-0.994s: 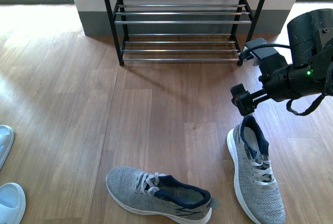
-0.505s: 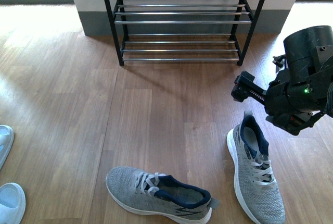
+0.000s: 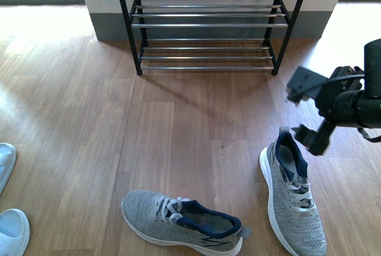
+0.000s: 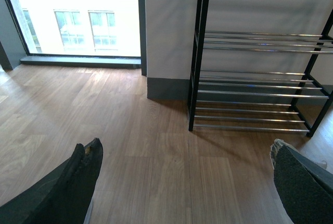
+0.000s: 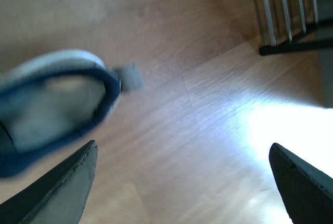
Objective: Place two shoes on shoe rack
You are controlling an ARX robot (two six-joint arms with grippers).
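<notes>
Two grey knit sneakers with white soles and navy lining lie on the wood floor: one (image 3: 292, 196) at the right with its heel toward the rack, one (image 3: 181, 223) lying crosswise at front centre. The black shoe rack (image 3: 208, 24) with silver rods stands at the back wall; it also shows in the left wrist view (image 4: 260, 78). My right gripper (image 3: 303, 110) is open, hovering just above and behind the right sneaker's heel (image 5: 57, 109). My left gripper (image 4: 184, 182) is open over bare floor, holding nothing. It does not show in the front view.
Pale blue-white slides (image 3: 9, 208) lie at the front left edge. A white wall with a grey skirting (image 3: 113, 27) is behind the rack. A window (image 4: 78, 15) reaches the floor left of it. Wood floor lies between sneakers and rack.
My right gripper has swung to the right and turned, and its jaws now stand wide apart above the right sneaker's heel. The sneakers have not moved.
</notes>
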